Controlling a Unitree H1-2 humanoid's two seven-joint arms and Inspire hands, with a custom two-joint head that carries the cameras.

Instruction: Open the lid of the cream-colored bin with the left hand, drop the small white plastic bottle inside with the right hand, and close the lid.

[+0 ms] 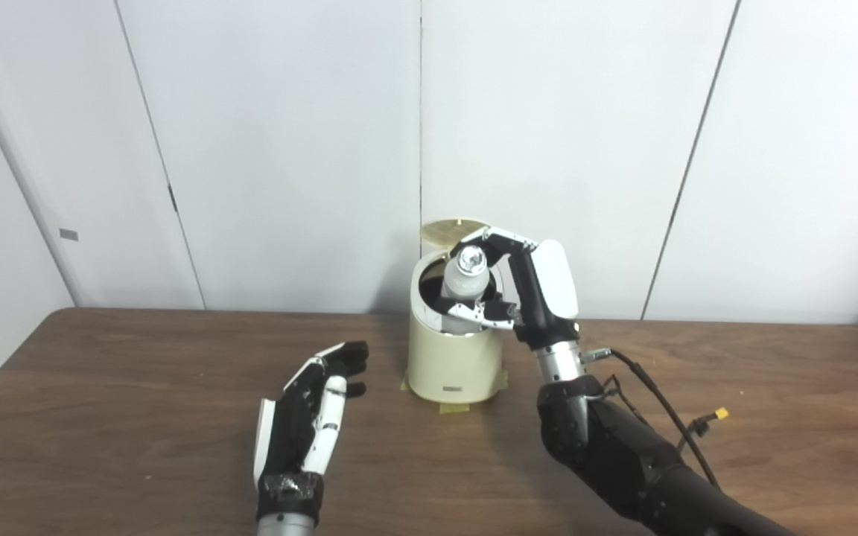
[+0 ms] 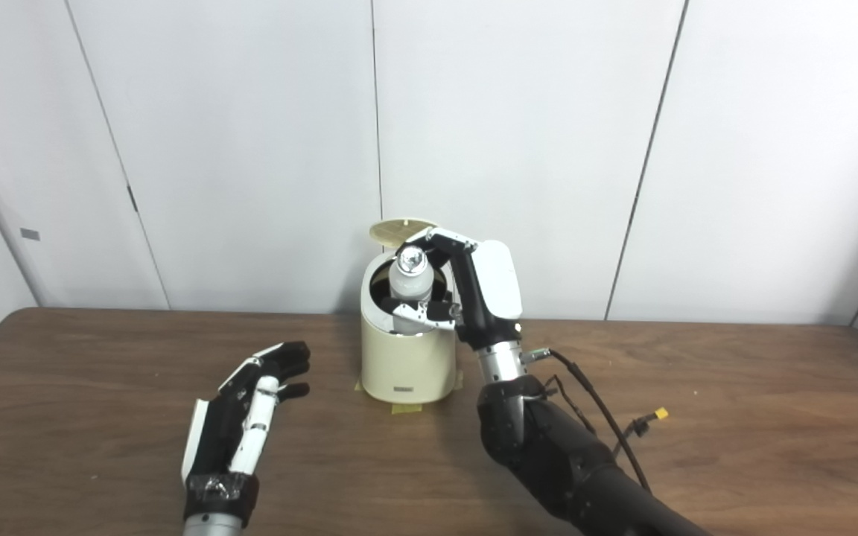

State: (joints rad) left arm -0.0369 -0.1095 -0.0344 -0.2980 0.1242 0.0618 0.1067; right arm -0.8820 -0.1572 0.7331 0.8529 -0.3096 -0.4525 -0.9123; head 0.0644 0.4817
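The cream-colored bin stands at the back middle of the wooden table, taped down at its base. Its lid is tipped up and open behind the rim. My right hand is shut on the small white plastic bottle and holds it upright in the bin's mouth, its cap above the rim. My left hand is open and empty, lying low over the table to the left of the bin, fingers pointing toward it. The same scene shows in the right eye view: bin, bottle, left hand.
The brown wooden table spans the view, with white wall panels close behind the bin. A black cable with a yellow connector hangs beside my right forearm.
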